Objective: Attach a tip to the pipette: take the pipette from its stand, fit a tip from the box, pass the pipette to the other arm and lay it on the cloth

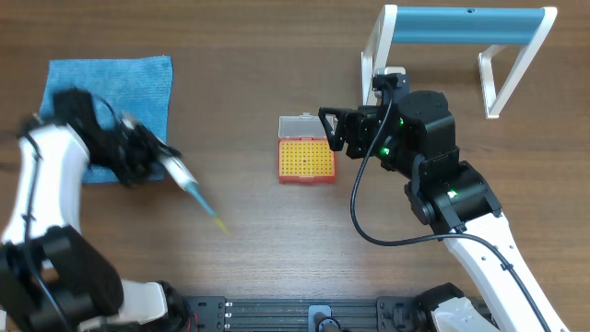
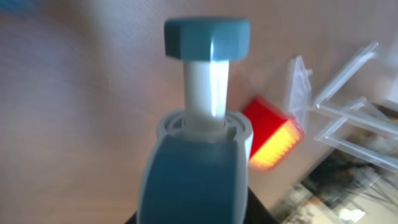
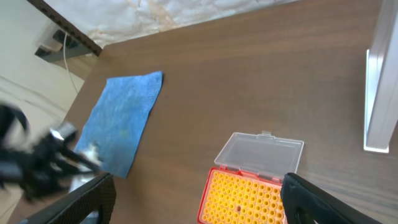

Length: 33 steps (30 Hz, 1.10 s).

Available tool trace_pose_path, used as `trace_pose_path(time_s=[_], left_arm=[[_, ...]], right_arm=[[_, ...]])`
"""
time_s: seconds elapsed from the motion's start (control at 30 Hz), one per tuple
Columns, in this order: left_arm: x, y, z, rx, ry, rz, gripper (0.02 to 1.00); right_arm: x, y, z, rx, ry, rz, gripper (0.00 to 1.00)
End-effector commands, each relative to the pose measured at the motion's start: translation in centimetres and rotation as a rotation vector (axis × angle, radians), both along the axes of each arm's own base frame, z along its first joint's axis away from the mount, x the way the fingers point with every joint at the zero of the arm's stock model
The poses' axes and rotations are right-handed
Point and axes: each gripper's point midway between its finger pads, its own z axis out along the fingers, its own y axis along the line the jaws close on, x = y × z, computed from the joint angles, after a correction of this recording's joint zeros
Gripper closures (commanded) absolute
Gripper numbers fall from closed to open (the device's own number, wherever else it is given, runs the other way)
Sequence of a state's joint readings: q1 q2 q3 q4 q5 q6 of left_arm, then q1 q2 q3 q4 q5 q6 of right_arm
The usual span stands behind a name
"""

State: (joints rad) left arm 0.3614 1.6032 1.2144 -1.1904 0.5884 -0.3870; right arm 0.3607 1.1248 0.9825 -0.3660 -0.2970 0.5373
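Because the pipette (image 1: pixel 189 189), with its yellow tip fitted, is meant for the blue cloth (image 1: pixel 120 83), the left gripper (image 1: pixel 138 152) clamps its body at the cloth's edge, while the right gripper (image 1: pixel 330 131) hangs wide open near the tip box (image 1: pixel 306 159).

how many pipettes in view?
1. The pipette is in the left gripper, at the edge of the blue cloth, tip pointing away from it. None visible on the stand.
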Motion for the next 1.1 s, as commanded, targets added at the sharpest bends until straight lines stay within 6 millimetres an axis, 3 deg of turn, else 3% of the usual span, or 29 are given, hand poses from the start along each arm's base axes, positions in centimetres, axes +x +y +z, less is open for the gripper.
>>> trace_pose_path(time_s=[0.03,0.2,0.3,0.4,0.53,0.77,0.97,1.1], left_arm=[[4.5,9.7,4.1,0.481,0.031,-0.211,0.991],[11.7,16.4,6.2,0.754,-0.023,-0.26,0.991],[15.3,19.2,6.7,0.892,-0.08,-0.347,0.991],[17.2,20.4,5.6,0.94,-0.107,-0.432,0.991],[17.5,21.9,1.7,0.975,-0.02,-0.558,0.989],[17.1,20.3,-6.0,0.774,0.04,-0.631,0.991],[16.3,20.1,-10.0,0.718,0.111,-0.657,0.991],[16.8,20.3,-10.5,0.726,0.101,-0.648,0.991]], right_arm=[[0.0,0.0,0.1,0.01,0.003,0.003,0.139],[-1.1,-0.4,-3.1,-0.01,0.162,-0.021,0.137],[-2.4,-0.9,-6.0,-0.058,0.291,-0.026,0.139],[-2.8,-1.0,-7.4,-0.06,0.367,-0.047,0.137],[-1.8,-0.6,-7.7,-0.009,0.395,-0.092,0.137],[0.4,0.2,-6.9,0.071,0.355,-0.127,0.137],[0.3,0.7,-6.8,0.07,0.352,-0.114,0.137],[-0.3,1.6,-6.8,0.064,0.353,-0.085,0.137]])
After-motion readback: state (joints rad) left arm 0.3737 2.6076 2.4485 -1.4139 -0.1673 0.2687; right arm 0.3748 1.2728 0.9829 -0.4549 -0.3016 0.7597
